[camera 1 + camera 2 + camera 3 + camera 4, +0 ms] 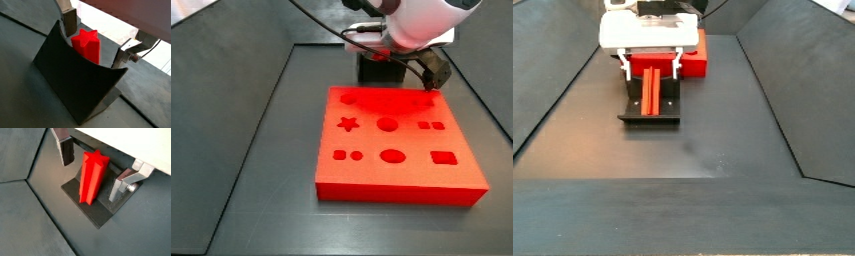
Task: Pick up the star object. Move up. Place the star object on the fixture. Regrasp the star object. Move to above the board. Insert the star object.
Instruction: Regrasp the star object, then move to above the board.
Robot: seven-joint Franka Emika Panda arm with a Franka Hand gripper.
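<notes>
The gripper (93,170) hung over the fixture (93,210), and its two fingers (65,150) were spread apart, one on each side of the star object (92,175). In both wrist views a clear gap showed between each dark pad and the red peg, so nothing was pinched at that moment.

The star object (87,46) stood in the fixture (73,82), leaning against the dark bracket, with its star-shaped end turned toward the wrist. In a side view the peg (652,88) appeared as a long red strip lying on the dark base plate (651,115), just under the white gripper body (649,35).

The step in hand seemed to be the regrasp. To do it well, the fingers should come down evenly so that the peg stays in the middle between them, and they should close on flat sides of the star, not on its points. A slow closing would help the peg not to tip in the bracket.

The board (398,145) lay near the fixture, with its star hole (346,124) free.
</notes>
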